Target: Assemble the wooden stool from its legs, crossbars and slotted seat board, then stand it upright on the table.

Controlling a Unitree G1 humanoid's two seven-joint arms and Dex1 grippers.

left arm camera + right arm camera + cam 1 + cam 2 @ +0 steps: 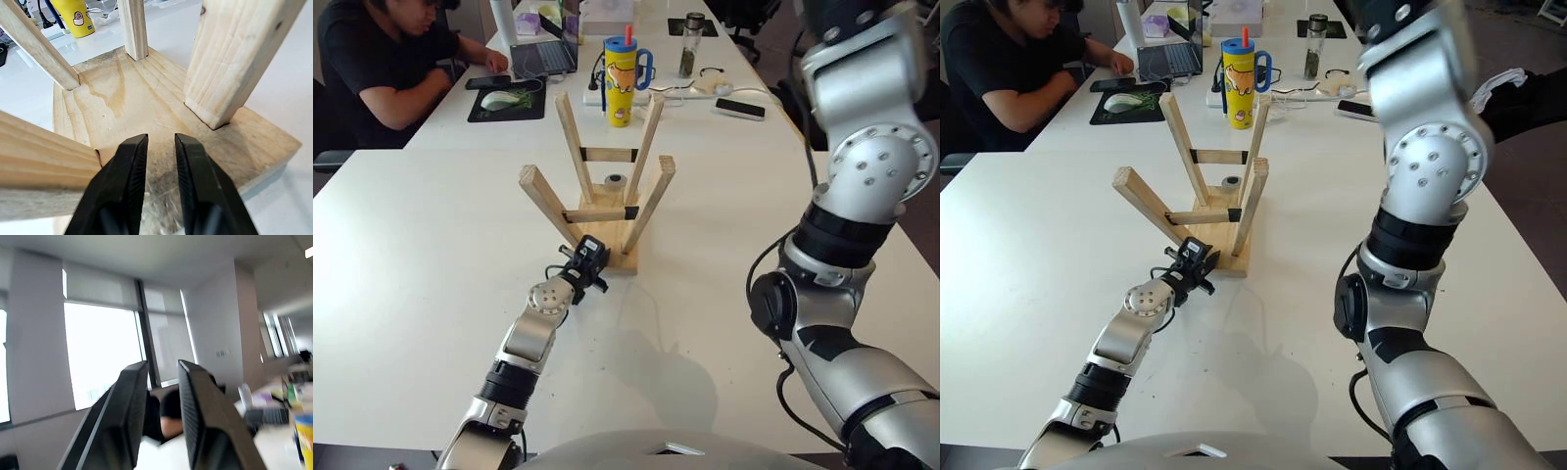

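Left jaws: released, a narrow gap between them, nothing held; tips close over the seat board, contact cannot be told.
Stool (607,186): upside down on the desk (411,245), directly ahead of the left jaws.
Seat board (146,107): beneath and ahead of the left jaws.
Legs (234,58): one stood on each side of the left jaws, two beyond them.
Crossbars (609,155): beyond and above the left jaws, bridging the legs.
Right jaws: released, empty, raised well apart from the stool.
Cup (621,78): well beyond the left jaws, behind the stool.
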